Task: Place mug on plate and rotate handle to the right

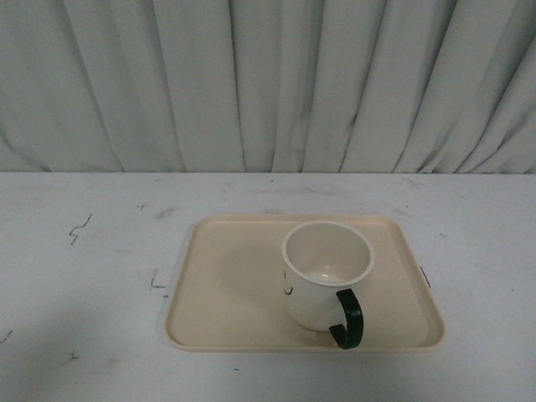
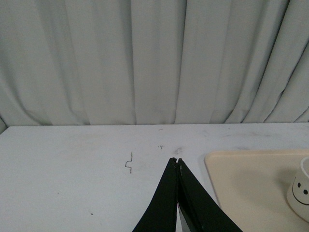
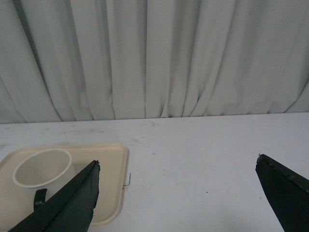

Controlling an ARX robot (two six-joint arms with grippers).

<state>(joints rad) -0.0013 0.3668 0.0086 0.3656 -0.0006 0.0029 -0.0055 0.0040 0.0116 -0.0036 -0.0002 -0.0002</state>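
The cream-white mug [image 1: 322, 276] stands upright on the right half of the beige plate [image 1: 226, 289]. Its dark handle [image 1: 347, 320] points toward the front, slightly right, and part of the smiley face shows on its left side. Neither arm shows in the front view. My left gripper [image 2: 176, 160] is shut and empty over bare table, left of the plate [image 2: 246, 186] and the mug [image 2: 300, 189]. My right gripper [image 3: 177, 164] is wide open and empty over bare table, to the right of the plate [image 3: 113, 186]; the mug [image 3: 42, 168] and part of its handle [image 3: 38, 197] show behind one finger [image 3: 77, 198].
The white table [image 1: 84, 276] bears small dark scuff marks. A grey-white pleated curtain [image 1: 268, 84] hangs along the far edge.
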